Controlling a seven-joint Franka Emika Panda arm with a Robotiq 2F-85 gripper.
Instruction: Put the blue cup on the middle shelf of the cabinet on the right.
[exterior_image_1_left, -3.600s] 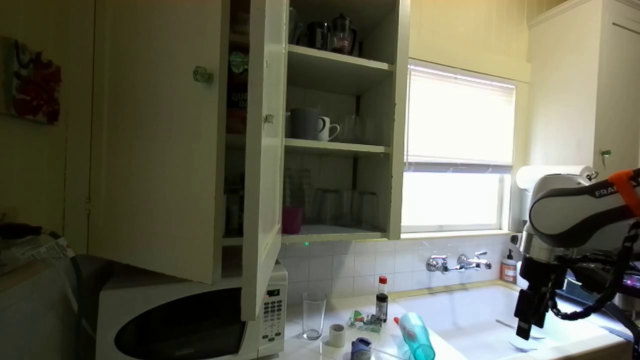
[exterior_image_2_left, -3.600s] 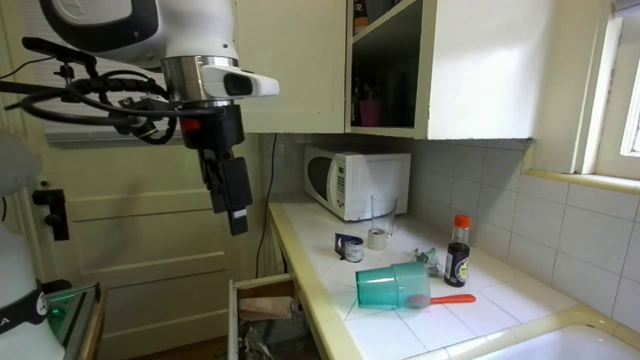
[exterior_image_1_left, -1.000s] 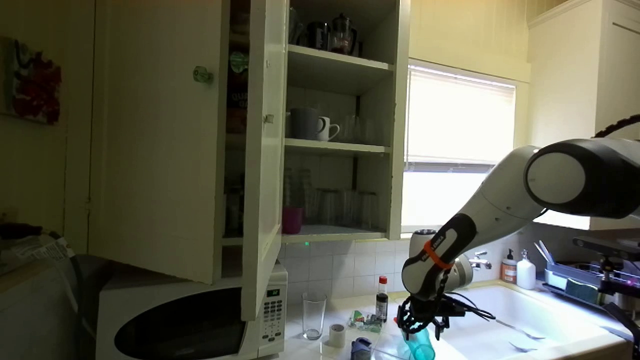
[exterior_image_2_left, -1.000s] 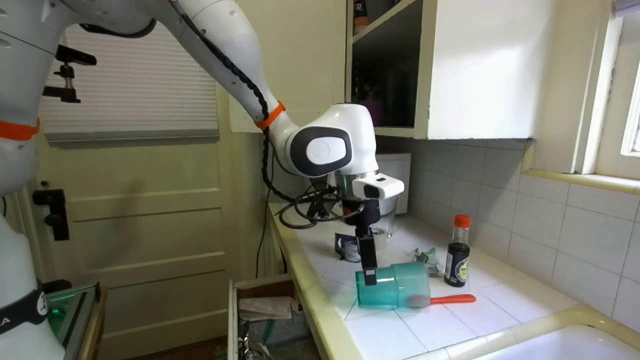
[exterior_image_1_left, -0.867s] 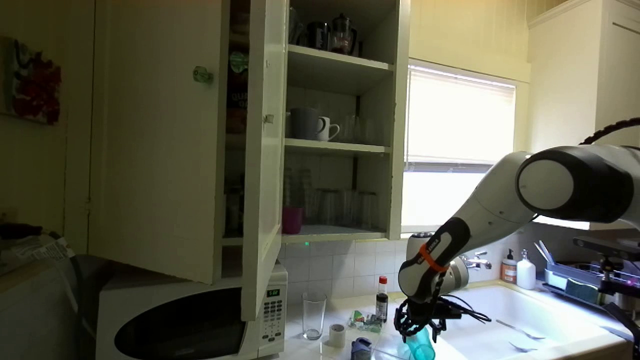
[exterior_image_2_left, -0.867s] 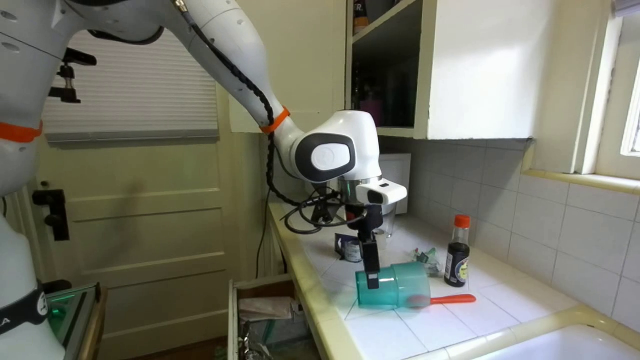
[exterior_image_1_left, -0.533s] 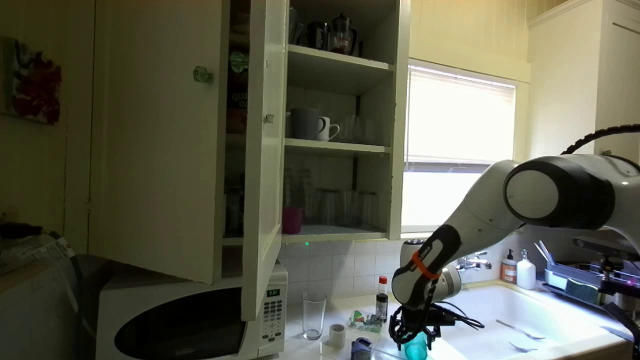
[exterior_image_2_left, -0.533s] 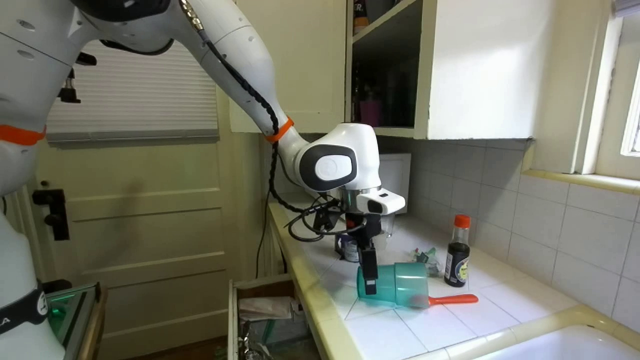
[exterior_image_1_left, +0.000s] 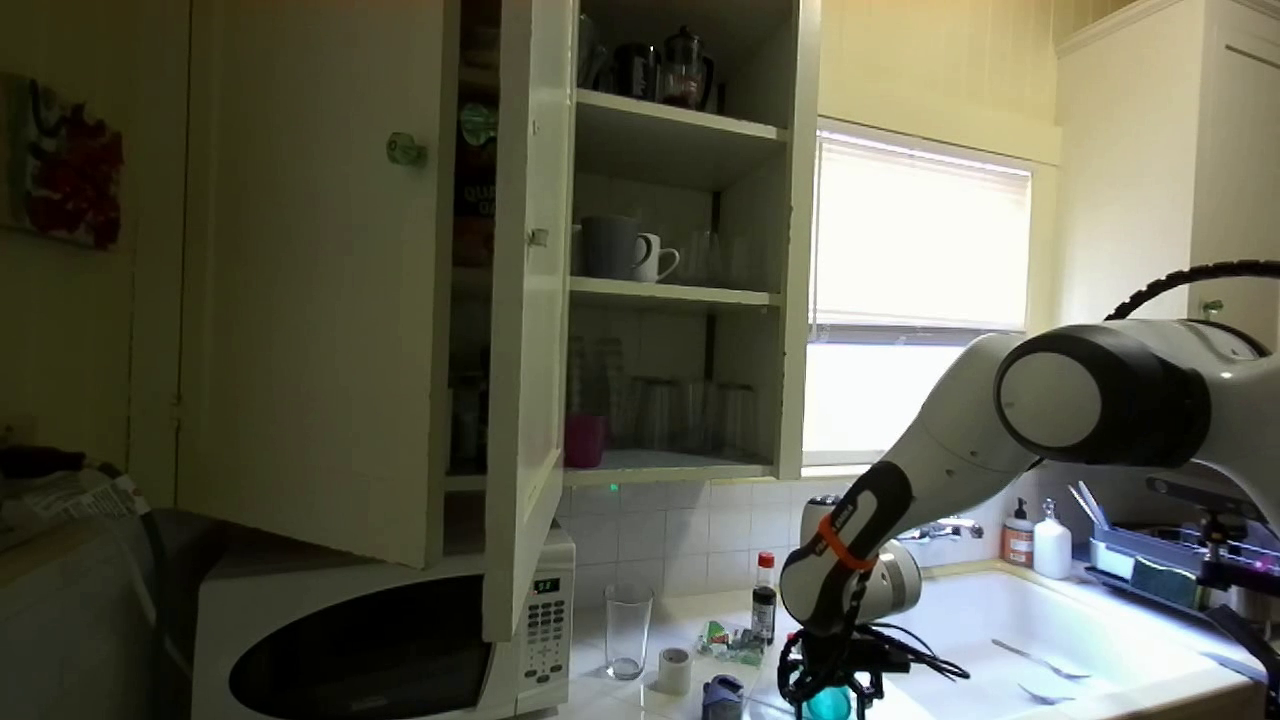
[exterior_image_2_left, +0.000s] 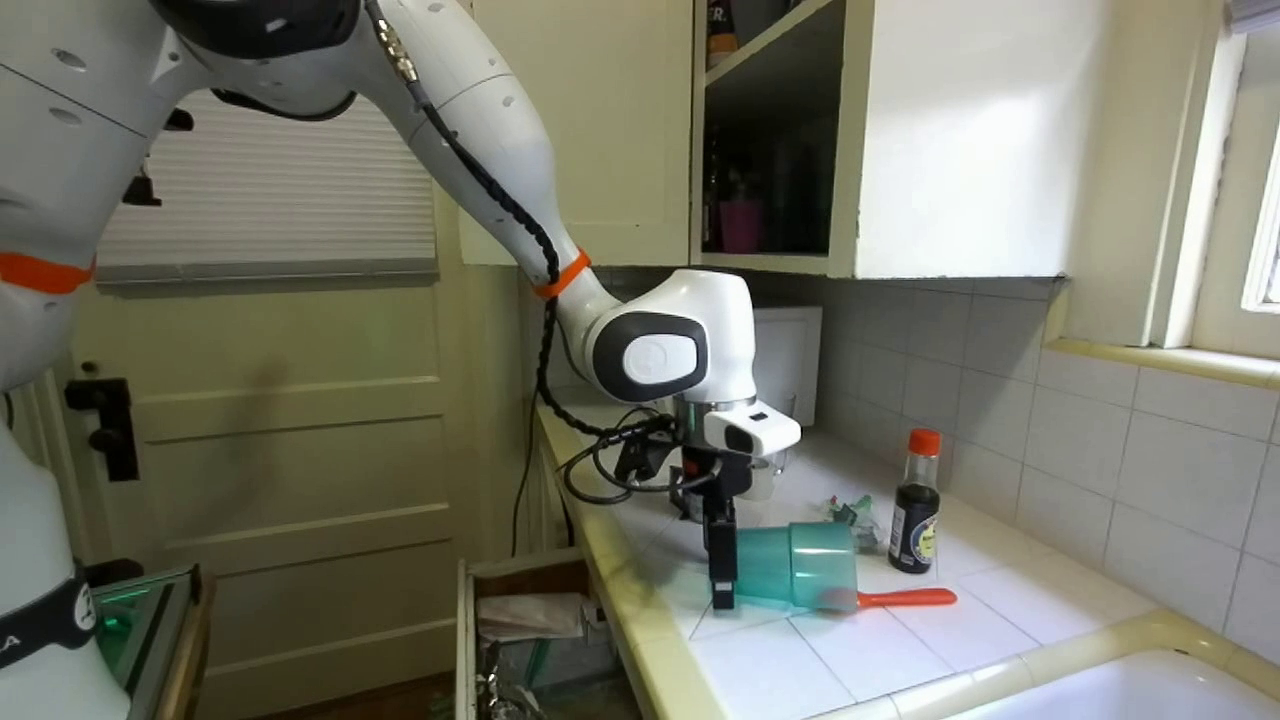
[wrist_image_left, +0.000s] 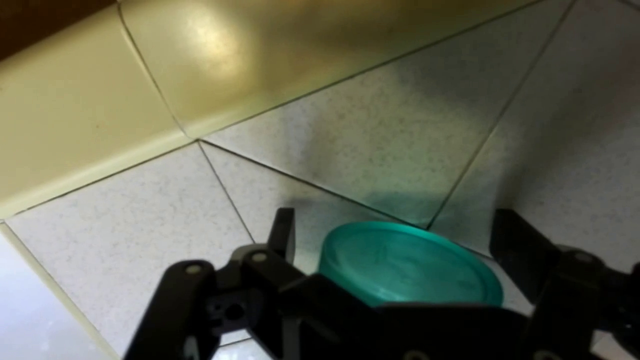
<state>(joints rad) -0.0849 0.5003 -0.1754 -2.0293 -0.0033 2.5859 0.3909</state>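
My gripper stands at the narrow end of the cup, fingers spread wide, one on each side. In the wrist view, the counter shows between each finger and the cup; I have hold of nothing. The cup lies on its side on the counter, a red handle extending past its wide end. In an exterior view, the middle shelf of the cabinet carries a grey mug and a white mug.
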